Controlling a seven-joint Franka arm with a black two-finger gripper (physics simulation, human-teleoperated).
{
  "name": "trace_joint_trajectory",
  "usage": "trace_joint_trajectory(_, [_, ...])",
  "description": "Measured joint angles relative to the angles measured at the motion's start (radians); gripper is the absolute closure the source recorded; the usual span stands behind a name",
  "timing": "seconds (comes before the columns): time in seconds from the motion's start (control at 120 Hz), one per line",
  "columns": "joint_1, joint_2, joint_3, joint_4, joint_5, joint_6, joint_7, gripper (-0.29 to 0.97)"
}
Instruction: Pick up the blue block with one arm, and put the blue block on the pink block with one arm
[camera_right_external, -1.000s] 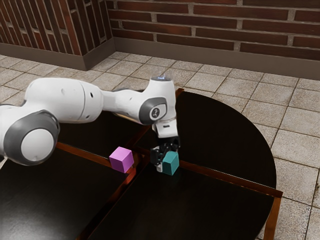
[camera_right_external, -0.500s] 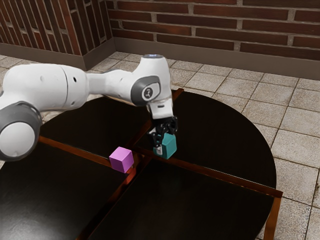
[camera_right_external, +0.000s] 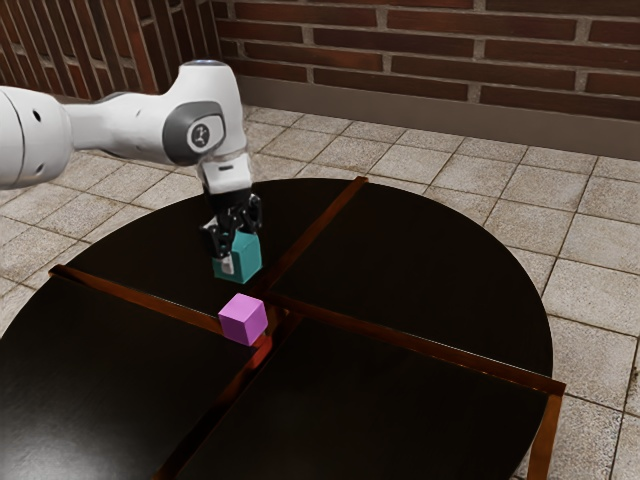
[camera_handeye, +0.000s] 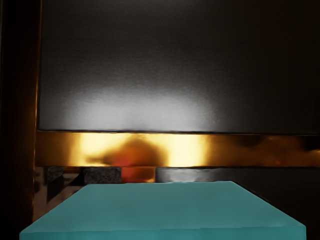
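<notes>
Gripper (camera_right_external: 235, 254) grips blue block (camera_right_external: 245, 254) in air, above pink block (camera_right_external: 243, 319).

You have two blocks: one blue block (camera_right_external: 249, 252) left of the frame's centre and one pink block (camera_right_external: 243, 319) below it. You also have one table (camera_right_external: 430, 270) and one gripper (camera_right_external: 231, 264).

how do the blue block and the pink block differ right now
Colour: the blue block is teal-blue, the pink block is magenta. State: the blue block is clamped in the hand, the pink block is free. Support: the blue block hangs above the table, the pink block sits on it. Both are plain cubes of similar size.
</notes>
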Motion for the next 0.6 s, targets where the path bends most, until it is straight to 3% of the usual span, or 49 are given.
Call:
trace_joint_trajectory(0.483, [0.060,0.148,0.007,0.003,0.075,0.090,0.041,0.33])
trace_joint_trajectory(0.6, [0.051,0.114,0.008,-0.001,0.081,0.110,0.048,0.33])
